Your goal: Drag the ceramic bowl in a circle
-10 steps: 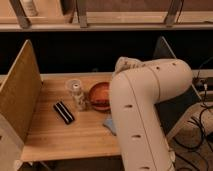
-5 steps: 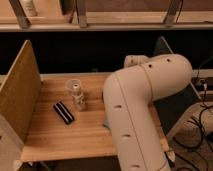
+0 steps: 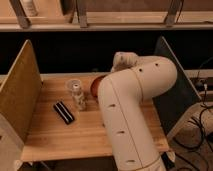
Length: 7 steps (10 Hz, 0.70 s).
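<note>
My gripper, clenched shut, was hidden behind my smooth white arm [image 3: 130, 115]. That arm also covered most of the ceramic bowl [image 3: 95, 84]; a glossy orange-brown sliver showed at three o'clock from the clear cup [image 3: 73, 85] on the wooden table [image 3: 50, 135].

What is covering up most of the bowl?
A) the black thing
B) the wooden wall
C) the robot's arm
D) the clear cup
C: the white arm sits in front of the bowl, so only its left edge peeks out; the gripper is out of sight behind the arm.
</note>
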### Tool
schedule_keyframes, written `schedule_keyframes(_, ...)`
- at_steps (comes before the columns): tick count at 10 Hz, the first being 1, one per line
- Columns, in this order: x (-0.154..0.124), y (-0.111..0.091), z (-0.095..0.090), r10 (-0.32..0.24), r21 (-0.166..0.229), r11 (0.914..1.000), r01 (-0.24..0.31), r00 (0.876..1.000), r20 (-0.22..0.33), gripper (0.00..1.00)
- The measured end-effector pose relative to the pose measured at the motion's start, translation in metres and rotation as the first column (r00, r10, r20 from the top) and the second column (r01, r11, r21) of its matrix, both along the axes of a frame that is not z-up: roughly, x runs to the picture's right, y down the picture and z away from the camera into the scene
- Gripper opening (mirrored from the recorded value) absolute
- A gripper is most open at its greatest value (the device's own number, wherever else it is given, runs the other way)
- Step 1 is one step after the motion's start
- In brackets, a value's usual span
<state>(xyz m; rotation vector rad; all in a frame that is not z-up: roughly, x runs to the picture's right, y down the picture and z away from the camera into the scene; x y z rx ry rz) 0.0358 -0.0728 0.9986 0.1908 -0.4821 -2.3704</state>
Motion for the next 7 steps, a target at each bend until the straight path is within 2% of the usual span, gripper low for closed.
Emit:
schedule_keyframes(1,-0.016,0.003,-0.001,-0.006,-0.003,1.0,0.006,0.999,0.04,0.0)
schedule_keyframes(3,-0.052,0.015,-0.017,-0.043,-0.017,0.9988,0.046,0.99,0.136,0.0)
schedule_keyframes(5,-0.061,0.033,-0.038,-0.08,-0.053,0.9945,0.091,0.98,0.184,0.0)
schedule_keyframes(7,-0.047,0.051,-0.054,-0.095,-0.1,0.9884,0.115,0.978,0.183,0.0)
